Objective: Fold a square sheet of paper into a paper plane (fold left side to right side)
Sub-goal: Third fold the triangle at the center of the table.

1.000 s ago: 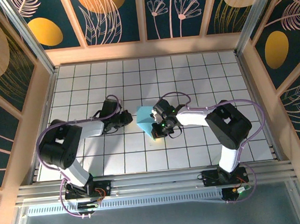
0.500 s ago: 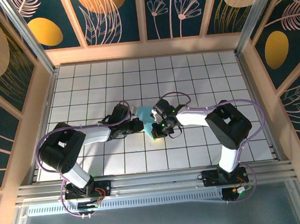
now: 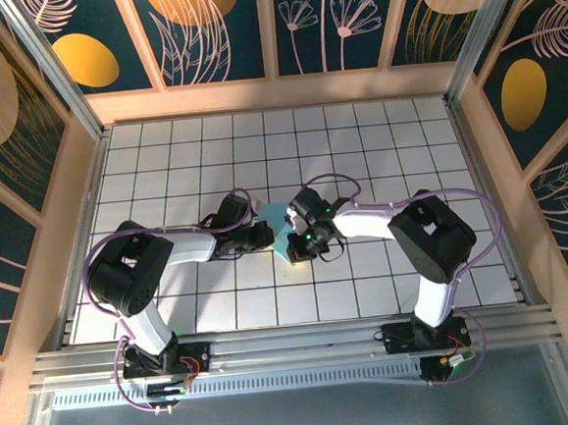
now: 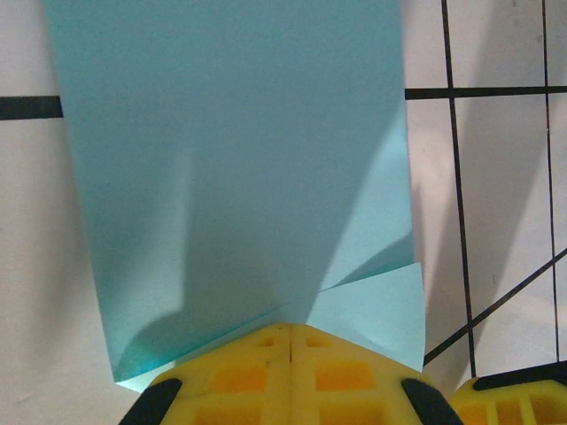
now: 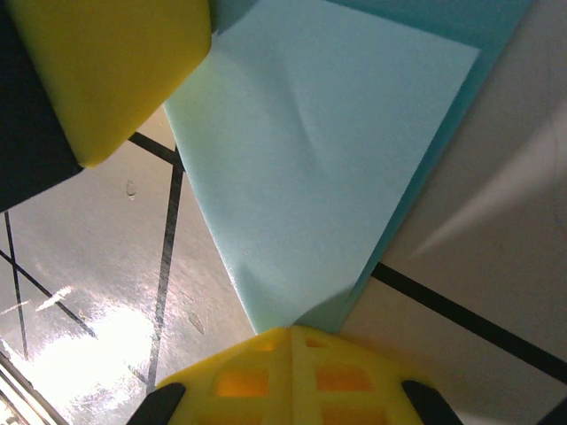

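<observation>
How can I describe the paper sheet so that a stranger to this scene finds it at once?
On the white grid table, look near the middle. The folded light-blue paper sheet lies there, where the shut left gripper and the shut right gripper meet. It is the only blue thing on the white tiles.

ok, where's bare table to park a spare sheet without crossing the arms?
Free: the far tile rows of the white gridded table, between the light-blue folded paper sheet and the back wooden wall, plus both far corners. Also the near centre tiles by the metal rail. Crowded: the middle, where the left gripper and right gripper meet at the paper.
</observation>
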Available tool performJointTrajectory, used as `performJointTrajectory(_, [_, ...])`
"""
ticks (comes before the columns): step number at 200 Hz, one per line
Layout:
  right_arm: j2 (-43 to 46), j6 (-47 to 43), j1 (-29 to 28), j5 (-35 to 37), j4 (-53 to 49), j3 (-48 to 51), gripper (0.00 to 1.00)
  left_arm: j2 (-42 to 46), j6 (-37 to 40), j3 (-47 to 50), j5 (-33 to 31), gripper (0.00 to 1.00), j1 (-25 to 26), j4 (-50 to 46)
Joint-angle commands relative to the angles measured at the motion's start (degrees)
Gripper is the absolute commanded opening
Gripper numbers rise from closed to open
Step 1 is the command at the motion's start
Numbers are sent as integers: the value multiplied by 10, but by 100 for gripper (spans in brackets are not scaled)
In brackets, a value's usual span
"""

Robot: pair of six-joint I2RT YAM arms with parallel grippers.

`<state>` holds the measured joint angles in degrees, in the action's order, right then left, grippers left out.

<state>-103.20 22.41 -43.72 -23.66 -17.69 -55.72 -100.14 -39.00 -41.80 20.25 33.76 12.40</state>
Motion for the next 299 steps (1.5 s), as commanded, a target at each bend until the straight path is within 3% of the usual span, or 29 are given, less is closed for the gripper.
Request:
performJointTrajectory(1, [-40, -15, 7, 112, -65, 13, 0, -6, 11, 12, -17, 5, -1, -19])
performJointTrajectory(35, [-4, -12, 11, 106, -43, 13, 0, -12, 12, 11, -32, 4, -1, -28])
performJointTrajectory(105, [69, 17, 9, -5, 25, 2, 0, -11, 7, 11, -37, 1, -1, -34])
performJointTrajectory(178, [18, 53, -4, -23, 98, -7, 0, -11, 7, 10, -39, 1, -1, -36])
performJointTrajectory(299, [-25, 56, -5, -49, 119, -16, 0, -8, 8, 12, -45, 0, -1, -43])
